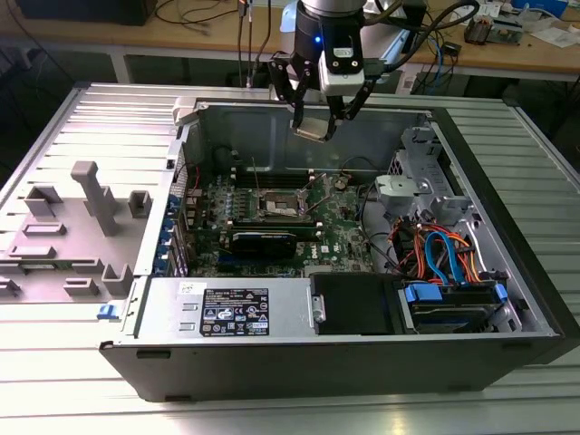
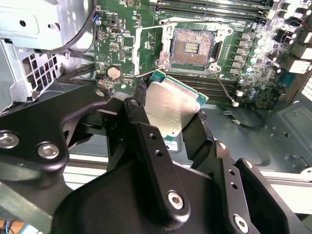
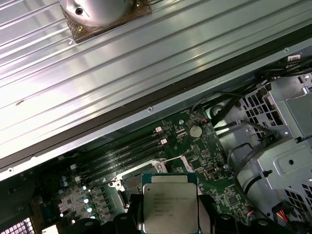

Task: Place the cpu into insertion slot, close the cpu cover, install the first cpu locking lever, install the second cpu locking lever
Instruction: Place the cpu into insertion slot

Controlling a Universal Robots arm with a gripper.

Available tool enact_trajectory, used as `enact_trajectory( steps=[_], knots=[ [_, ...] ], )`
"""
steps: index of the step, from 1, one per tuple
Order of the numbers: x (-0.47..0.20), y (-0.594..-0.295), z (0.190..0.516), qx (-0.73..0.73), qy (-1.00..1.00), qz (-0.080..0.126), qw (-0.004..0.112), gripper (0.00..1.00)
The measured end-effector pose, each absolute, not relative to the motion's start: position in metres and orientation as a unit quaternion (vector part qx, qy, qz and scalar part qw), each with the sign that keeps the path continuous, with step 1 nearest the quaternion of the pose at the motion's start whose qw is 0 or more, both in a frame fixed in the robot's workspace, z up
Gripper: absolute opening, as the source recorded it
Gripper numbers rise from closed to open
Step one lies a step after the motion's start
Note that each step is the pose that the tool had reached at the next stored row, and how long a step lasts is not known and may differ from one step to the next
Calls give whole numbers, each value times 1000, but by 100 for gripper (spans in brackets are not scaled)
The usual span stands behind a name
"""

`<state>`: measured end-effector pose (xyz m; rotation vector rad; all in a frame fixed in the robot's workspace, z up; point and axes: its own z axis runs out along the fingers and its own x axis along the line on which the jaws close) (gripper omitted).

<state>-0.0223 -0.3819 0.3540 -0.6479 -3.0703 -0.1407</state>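
Observation:
My gripper [image 1: 313, 125] hangs over the far wall of the open computer case [image 1: 145, 362], shut on the cpu [image 1: 310, 133]. The cpu is a flat square chip with a silver-grey top and a green edge; it shows between the black fingers in both wrist views [image 2: 173, 105] [image 3: 169, 207]. The insertion slot [image 2: 192, 45] lies open on the green motherboard below, its dark pin field bare, also seen in the exterior view [image 1: 275, 205]. A silvery frame, the cpu cover [image 2: 146, 46], stands folded back at the slot's side. The chip is well above the slot and apart from it.
Long black memory slots [image 2: 214, 7] flank the socket. A black card [image 1: 263, 241] lies in front of it. The power supply [image 1: 245, 308] and a drive bay with blue and orange cables [image 1: 449, 258] fill the near side. A grey fixture [image 1: 91, 204] stands at the exterior view's left.

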Motion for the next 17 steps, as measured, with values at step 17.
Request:
enact_trajectory(
  steps=[17],
  knots=[
    [-22, -382, 350, -314, -949, -35, -8, 54]
  ],
)
